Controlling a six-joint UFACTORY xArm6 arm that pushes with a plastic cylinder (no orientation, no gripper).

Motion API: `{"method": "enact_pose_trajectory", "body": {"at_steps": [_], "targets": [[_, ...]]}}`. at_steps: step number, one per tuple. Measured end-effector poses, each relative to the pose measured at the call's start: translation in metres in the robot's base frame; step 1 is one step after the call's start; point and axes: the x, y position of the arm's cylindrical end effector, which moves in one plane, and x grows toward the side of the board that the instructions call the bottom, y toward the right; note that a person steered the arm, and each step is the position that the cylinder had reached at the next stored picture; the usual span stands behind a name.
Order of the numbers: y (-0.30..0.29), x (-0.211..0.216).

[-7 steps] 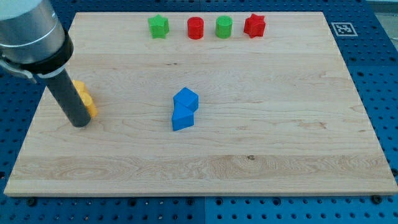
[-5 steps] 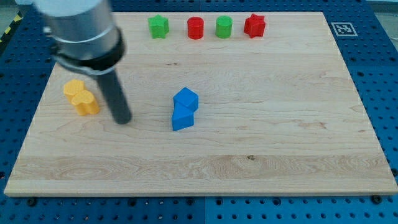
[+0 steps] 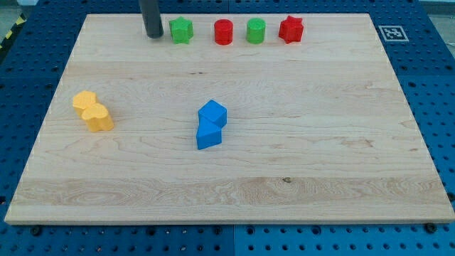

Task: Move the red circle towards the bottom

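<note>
The red circle [image 3: 224, 31] stands in a row along the view's top edge of the wooden board [image 3: 320, 163]. A green star [image 3: 181, 30] is on its left; a green circle [image 3: 256, 30] and a red star [image 3: 291, 28] are on its right. My tip [image 3: 153, 34] rests at the view's top left, just left of the green star and about a hundred pixels left of the red circle. It touches no block.
Two yellow blocks [image 3: 92, 111] lie touching at the view's left. Two blue blocks [image 3: 211, 124] lie touching near the middle. A black-and-white marker [image 3: 391, 33] sits off the board's top right corner.
My tip has swept from beside the yellow blocks at the view's left, past the middle left, up to the top beside the green star. No block has moved.
</note>
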Motion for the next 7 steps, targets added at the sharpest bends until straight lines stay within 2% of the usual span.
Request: {"method": "enact_pose_trajectory", "body": {"at_steps": [1, 2, 3, 5, 7], "targets": [[0.009, -0.04], [0.047, -0.041], [0.112, -0.035], [0.127, 0.018], [0.177, 0.05]]}}
